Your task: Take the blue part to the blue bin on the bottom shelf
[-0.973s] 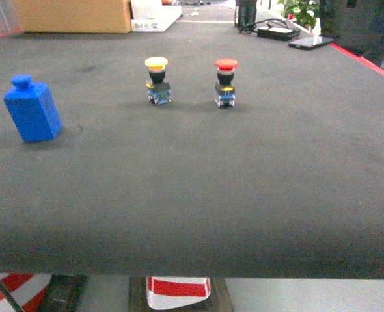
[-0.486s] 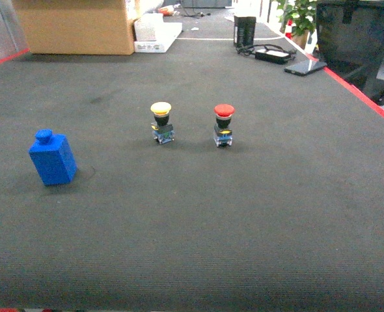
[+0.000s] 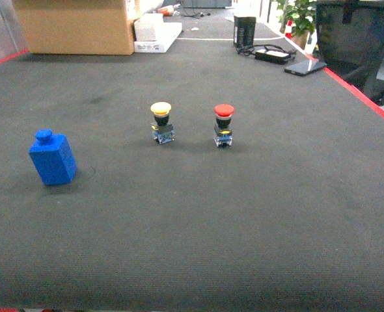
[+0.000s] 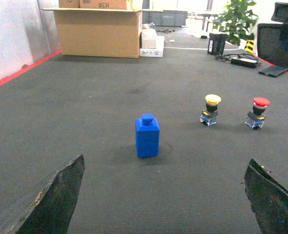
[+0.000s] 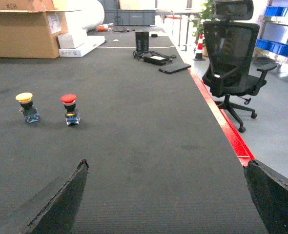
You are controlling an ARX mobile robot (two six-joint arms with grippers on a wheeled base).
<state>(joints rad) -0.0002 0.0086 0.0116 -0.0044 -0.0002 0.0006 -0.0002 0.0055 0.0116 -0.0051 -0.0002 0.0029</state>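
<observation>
One blue part [image 3: 52, 159] stands upright on the dark table [image 3: 244, 214], left of two pushbuttons, a yellow-capped one [image 3: 161, 121] and a red-capped one [image 3: 223, 125] (set side by side, apart). The cardboard box [image 4: 99, 30] at the far edge shows partial print, approx. "#EH". Left gripper [image 4: 158, 195] and right gripper [image 5: 163, 195] both gape wide, holding nothing.

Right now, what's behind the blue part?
Behind the blue part: bare black mat, then a cardboard box at the far edge. The mat patch directly behind the part is bare.
</observation>
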